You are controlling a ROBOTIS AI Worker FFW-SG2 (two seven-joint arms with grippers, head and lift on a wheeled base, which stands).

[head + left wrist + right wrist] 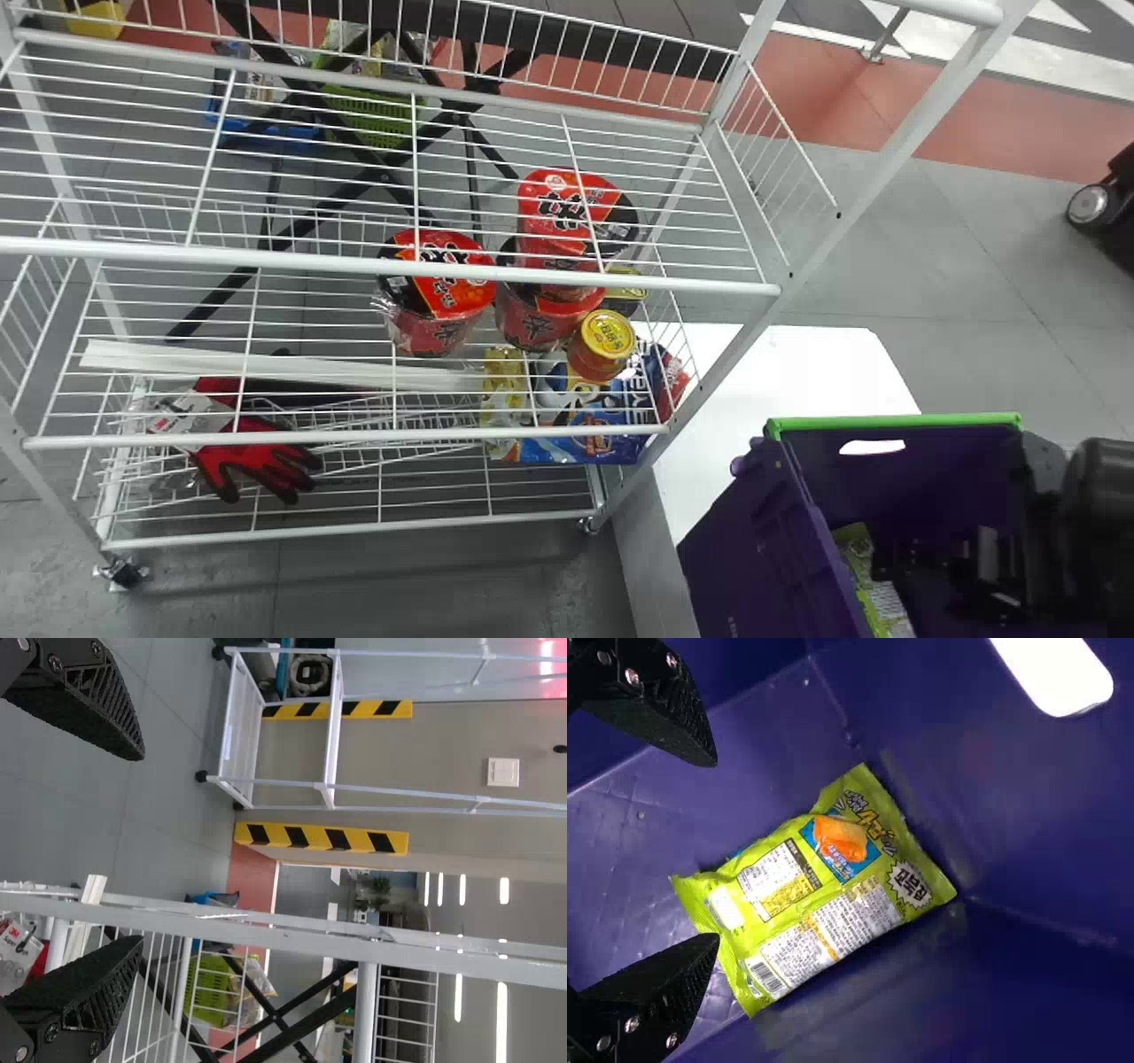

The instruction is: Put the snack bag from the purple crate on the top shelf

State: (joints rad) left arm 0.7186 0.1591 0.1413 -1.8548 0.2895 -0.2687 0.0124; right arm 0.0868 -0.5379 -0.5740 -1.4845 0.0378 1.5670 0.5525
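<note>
In the head view my right gripper reaches down inside the purple crate, beside the green snack bag. The right wrist view has this gripper with its fingers wide apart; the snack bag lies in front of them on the crate's floor, against a wall, with its printed back showing. The top shelf of the white wire rack is at the head view's upper left. In the left wrist view my left gripper stands open beside the rack, nothing between its fingers.
Red noodle cups, a yellow-lidded jar and snack packs sit on lower rack levels, with red gloves at the left. A white table stands between rack and crate. The crate's walls surround the right gripper.
</note>
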